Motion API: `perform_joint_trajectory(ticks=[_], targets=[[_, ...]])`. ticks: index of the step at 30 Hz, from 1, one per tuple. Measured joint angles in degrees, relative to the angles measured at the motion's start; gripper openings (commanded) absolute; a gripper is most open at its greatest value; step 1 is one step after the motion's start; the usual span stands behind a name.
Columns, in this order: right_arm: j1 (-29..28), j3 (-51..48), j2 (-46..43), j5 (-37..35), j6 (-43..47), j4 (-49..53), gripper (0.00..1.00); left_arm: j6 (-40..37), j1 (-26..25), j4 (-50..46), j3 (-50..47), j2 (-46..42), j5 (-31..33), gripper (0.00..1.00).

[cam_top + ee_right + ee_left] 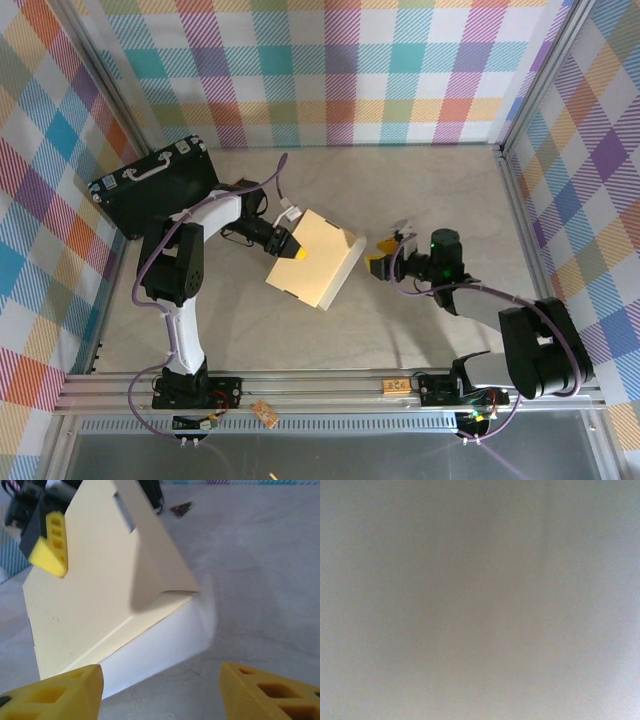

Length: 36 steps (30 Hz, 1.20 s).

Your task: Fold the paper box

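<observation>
- The paper box [312,262] sits mid-frame in the top view, on the tabletop [440,190] between the two arms. One side is lifted, so its tan face slopes.
- The left tool [290,247] seems to pinch the box's left edge. One yellow finger [47,550] lies on the tan face, and its partner is hidden behind the card. The left wrist view gives a flat grey-tan blur, probably card right against the lens.
- The right tool [384,260] stands wide and empty, just right of the box's right corner and apart from it.
- Risk: the box appears to be held by one thin edge alone. A push from the right tool could swing it about that pinch or slide it free instead of creasing a fold.
- Risk: the raised triangular flap [150,555] and the white side wall [160,640] look unlocked. A push from a poor angle could flatten or crumple them, and the slot [123,512] near the top could go unfilled.
- Heading: from above the outline is close to square. I judge the longer axis to run from upper right to lower left of the frame, with the right corner pointing at the right tool.
</observation>
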State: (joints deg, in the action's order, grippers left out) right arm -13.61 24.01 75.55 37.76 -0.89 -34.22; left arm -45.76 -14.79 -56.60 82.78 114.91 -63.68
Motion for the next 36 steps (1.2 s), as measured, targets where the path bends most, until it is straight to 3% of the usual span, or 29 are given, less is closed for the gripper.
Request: perform_joint_trajectory(ticks=[4,11,19,24,33,36], targets=[[5.4,2.4,1.2,8.8,-0.3,-0.4,0.66,-0.2,0.0,-0.1,0.0,0.0,0.2,0.32],[5.4,17.6,14.4,18.3,0.3,6.8,0.61,-0.2,0.0,-0.3,0.8,0.6,0.3,0.32],[5.4,25.3,23.3,21.5,0.3,15.9,0.52,-0.6,0.0,-0.9,1.9,2.1,0.2,0.32],[5.4,27.6,25.5,22.9,0.3,20.5,0.4,-0.8,0.0,-1.8,2.3,2.2,0.2,0.32],[4.2,31.0,27.8,22.6,2.3,26.6,0.28,-1.3,0.0,-1.9,2.3,2.2,0.1,0.32],[3.7,31.0,27.8,22.5,3.0,27.6,0.16,-1.3,0.0,-1.9,2.3,2.2,0.1,0.32]])
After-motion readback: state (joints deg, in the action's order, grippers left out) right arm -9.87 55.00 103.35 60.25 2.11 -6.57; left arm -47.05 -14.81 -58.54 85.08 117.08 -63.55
